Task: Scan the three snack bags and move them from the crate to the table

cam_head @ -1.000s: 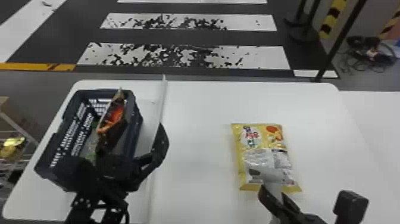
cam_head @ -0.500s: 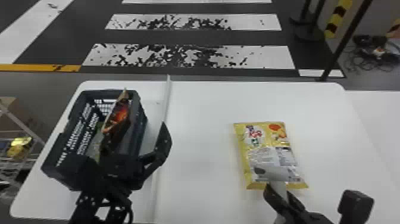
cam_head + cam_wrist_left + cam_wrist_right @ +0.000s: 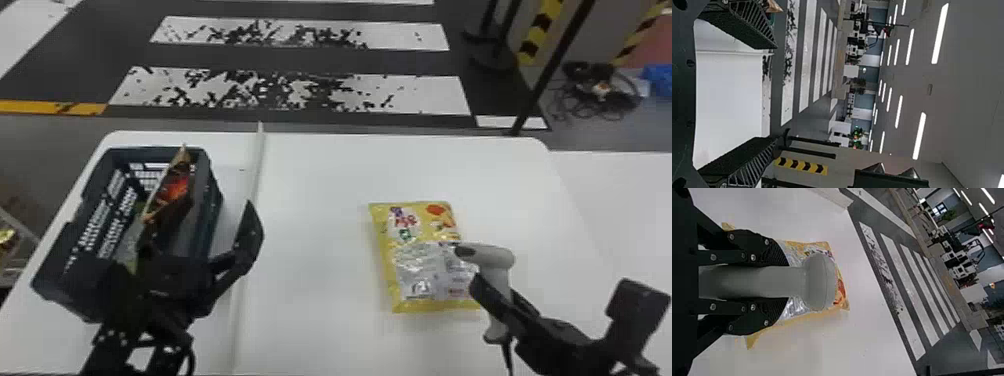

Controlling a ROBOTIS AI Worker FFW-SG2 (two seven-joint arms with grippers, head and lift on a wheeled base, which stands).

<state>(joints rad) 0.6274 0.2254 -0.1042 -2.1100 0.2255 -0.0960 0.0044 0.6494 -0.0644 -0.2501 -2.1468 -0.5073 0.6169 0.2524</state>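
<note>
In the head view, the left gripper (image 3: 212,215) sits at eight o'clock, fingers spread; the right gripper (image 3: 495,295), at four o'clock, is clamped.

Silver screws (image 3: 753,257) stud flat black links (image 3: 727,257) beside ribbed black jaws.

From high over the near side of the white, round-cornered, flat-topped table (image 3: 310,175), looking forward and down in the head view; from above the table's left part, almost level past it towards the grey, flat ceiling (image 3: 965,78) in the left wrist view; from close over the table's right part, forward past a yellow-and-silver, rectangular, glossy bag (image 3: 797,307) in the right; sharing table and black, white-striped floor (image 3: 250,56) in all three, sharing the bag between head and right wrist
</note>
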